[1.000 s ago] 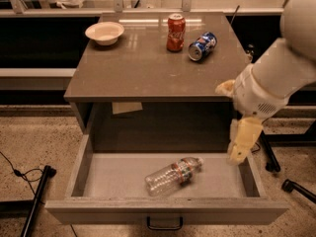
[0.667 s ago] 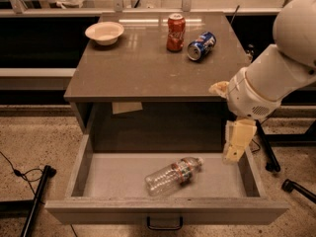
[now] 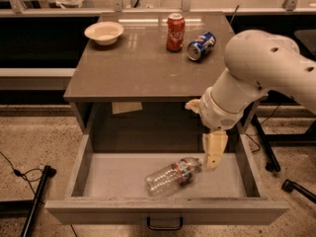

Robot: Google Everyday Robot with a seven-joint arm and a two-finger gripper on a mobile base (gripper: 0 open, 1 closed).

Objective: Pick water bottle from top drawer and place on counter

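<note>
The water bottle point(image 3: 172, 176) lies on its side on the pale floor of the open top drawer point(image 3: 113, 174), its cap end pointing right and back. My gripper point(image 3: 214, 152) hangs down into the drawer from the big white arm point(image 3: 256, 78), its tip just right of the bottle's cap and close to it. I cannot tell whether it touches the bottle. The counter point(image 3: 133, 63) is the glossy grey-brown top above the drawer.
On the counter stand a white bowl point(image 3: 103, 32) at the back left, an upright red soda can point(image 3: 175, 32) and a blue soda can point(image 3: 201, 46) on its side at the back right. The drawer's dark pull handle point(image 3: 164, 225) faces me. A paper tag point(image 3: 126, 107) hangs under the counter.
The arm has moved left and down into the drawer, bringing the gripper from the right wall to the bottle's cap end. The bottle has not moved.
</note>
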